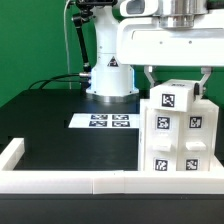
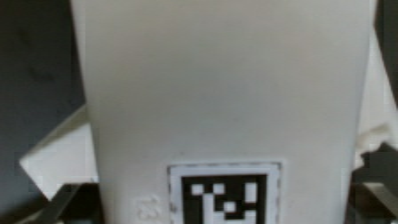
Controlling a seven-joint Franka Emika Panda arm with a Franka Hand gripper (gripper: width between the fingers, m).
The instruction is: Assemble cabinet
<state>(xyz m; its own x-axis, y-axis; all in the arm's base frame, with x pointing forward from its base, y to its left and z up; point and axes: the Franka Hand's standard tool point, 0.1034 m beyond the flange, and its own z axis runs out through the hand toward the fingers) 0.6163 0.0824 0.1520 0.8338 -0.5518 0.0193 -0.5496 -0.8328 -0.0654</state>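
In the exterior view the cabinet stands upright on the black counter, at that view's right, just behind the white front rail. The tool clamps a separate white block above it — fingers either side. The marker board lies apart, open counter between.

In the wrist view the held white block fills most of the frame, one tag visible — surroundings showing only at the left and right edges.

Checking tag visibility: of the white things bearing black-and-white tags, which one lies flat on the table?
The marker board, a thin strip flat on the dark table near the robot base; the cabinet stands upright under the gripper.
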